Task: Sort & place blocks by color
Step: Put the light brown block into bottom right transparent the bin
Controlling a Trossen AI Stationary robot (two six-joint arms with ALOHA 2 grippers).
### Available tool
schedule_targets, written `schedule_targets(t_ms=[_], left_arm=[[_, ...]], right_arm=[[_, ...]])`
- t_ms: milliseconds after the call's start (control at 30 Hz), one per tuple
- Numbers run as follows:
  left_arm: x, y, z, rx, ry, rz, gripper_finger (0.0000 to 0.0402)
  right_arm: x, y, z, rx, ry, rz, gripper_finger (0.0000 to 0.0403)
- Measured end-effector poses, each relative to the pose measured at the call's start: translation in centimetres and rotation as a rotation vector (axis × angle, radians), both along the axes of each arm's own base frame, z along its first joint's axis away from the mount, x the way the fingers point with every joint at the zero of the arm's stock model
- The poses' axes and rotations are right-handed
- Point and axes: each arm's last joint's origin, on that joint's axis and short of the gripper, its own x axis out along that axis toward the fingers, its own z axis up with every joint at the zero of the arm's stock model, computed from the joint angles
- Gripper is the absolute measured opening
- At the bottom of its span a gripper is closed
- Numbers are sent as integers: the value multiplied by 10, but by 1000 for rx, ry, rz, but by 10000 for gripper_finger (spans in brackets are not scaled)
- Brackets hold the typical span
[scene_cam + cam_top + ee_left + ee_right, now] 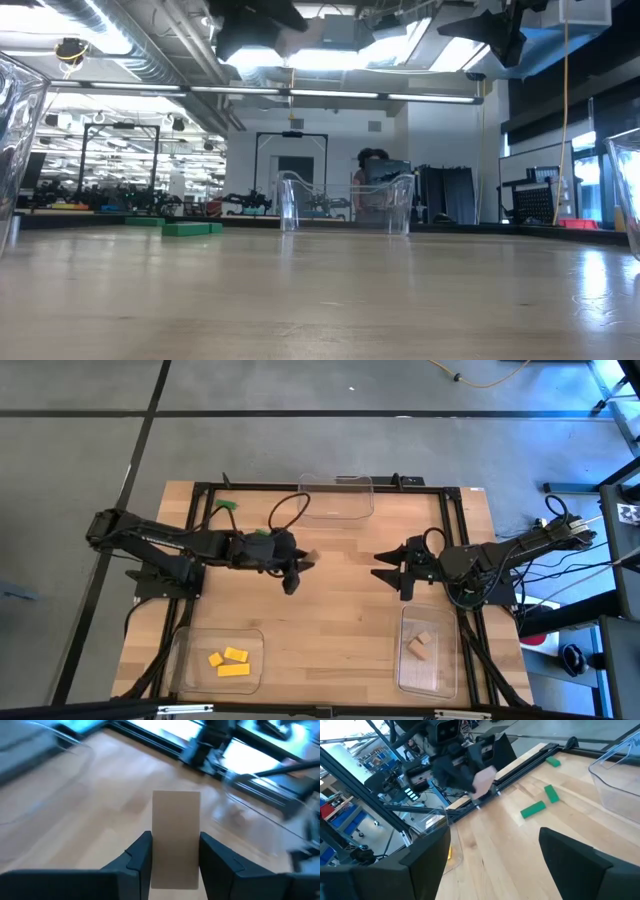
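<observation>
Overhead, left gripper hangs above the middle of the wooden surface, its fingers closed on a plain tan block that stands upright between them, lifted clear of the wood. Right gripper waits opposite, just right of centre, fingers spread wide with nothing between them.

Three yellow blocks lie together in the clear tray at the near left corner. Two tan blocks sit in the clear tray at the near right. A third clear tray stands at the far edge; it is empty. Green blocks, three by the right wrist view, lie loose on the surface near the far left frame rail, well apart from the trays.
</observation>
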Motion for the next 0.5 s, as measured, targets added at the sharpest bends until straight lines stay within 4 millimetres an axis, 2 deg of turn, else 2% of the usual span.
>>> schedule_targets(t_ms=[133, 300, 500], left_arm=[[0, 0, 1, -37, -5, -35, 117], [-8, 1, 12, -38, -62, -41, 117], [-29, 9, -7, -50, -125, 1, 117]], right_arm=[[0, 0, 0, -1, 3, 0, 307], [-1, 0, -3, -11, 32, 0, 307], [1, 0, -4, -16, 42, 0, 307]])
